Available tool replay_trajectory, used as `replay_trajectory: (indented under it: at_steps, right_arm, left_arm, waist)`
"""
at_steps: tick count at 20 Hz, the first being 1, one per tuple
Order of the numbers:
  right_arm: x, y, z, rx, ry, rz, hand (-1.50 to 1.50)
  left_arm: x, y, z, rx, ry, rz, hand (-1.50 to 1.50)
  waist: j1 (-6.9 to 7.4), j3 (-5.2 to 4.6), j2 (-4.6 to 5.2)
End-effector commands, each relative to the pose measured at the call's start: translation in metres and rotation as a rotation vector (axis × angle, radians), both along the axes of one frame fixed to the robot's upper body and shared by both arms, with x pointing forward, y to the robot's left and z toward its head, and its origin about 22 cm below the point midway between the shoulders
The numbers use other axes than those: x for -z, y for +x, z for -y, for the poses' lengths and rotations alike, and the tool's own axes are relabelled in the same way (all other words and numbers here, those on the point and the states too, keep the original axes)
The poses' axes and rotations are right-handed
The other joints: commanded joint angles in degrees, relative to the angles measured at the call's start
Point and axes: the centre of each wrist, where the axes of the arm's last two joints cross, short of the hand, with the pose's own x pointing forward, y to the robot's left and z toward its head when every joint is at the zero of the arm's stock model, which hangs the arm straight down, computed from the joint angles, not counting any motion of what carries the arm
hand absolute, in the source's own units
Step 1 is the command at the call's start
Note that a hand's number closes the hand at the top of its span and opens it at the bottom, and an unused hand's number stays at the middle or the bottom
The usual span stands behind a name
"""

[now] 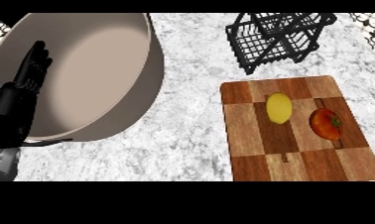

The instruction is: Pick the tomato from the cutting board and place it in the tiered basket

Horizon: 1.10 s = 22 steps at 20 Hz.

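One tomato (327, 124), red with a green stem scar, is seen lying on the right part of a single wooden cutting board (253, 158), near the board's right edge. One yellow lemon (279, 108) lies on the same board, just to the left of the tomato and apart from it. One black wire tiered basket (278, 37) stands beyond the board, toward the top of the view, and nothing can be made out inside it. One large grey pot (102, 74) is placed at the left, well apart from the board.

Only one hand is shown: the left hand (33, 69) is held upright at the left edge, in front of the pot's wall, its fingers (36, 54) straight, pressed close together and holding nothing. The right hand is not shown anywhere.

The cutting board is cut off by the lower edge of the view, and the pot's left rim is partly hidden behind the left forearm. The basket's upper tier is cut off at the top, so its full shape is hard to make out. A thin dark handle at the pot's lower left is only partly visible.

Everything is carried by a tabletop (194, 119) of mottled grey-white stone. At the upper corners a patterned surface is glimpsed.
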Motion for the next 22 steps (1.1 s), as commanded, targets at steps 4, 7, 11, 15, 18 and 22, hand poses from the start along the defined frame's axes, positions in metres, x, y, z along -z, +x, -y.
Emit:
replay_trajectory:
  at_steps: [4,7,11,15,18,22]
  right_arm:
    - [-0.054,0.028,0.006,-0.124,-0.158,-0.125,-1.5]
    - [-0.054,0.038,-0.005,-0.112,-0.158,-0.173,-1.5]
    - [-0.045,0.046,-0.009,-0.128,-0.163,-0.281,-1.5]
    - [-0.037,0.059,-0.017,-0.171,-0.185,-0.351,-1.5]
    - [-0.025,0.058,-0.033,-0.202,-0.22,-0.401,-1.5]
    - [-0.027,0.066,-0.035,-0.229,-0.248,-0.428,-1.5]
  left_arm:
    - [0.054,0.0,0.006,-0.024,0.031,-0.128,0.0]
    - [0.043,0.012,-0.009,-0.03,0.036,-0.135,0.0]
    - [0.054,0.002,-0.001,-0.018,0.018,-0.142,0.0]
    - [0.052,0.008,0.001,-0.007,0.018,-0.125,0.0]
    - [0.061,0.009,0.003,-0.029,0.024,-0.145,0.0]
    - [0.051,0.012,-0.008,-0.013,0.011,-0.134,0.0]
  waist:
    - [1.47,-1.35,1.34]
    - [1.08,-1.39,1.22]
    - [1.76,-1.37,1.07]
    - [2.09,-1.3,1.2]
    - [0.77,-1.35,1.18]
    - [1.4,-1.3,1.16]
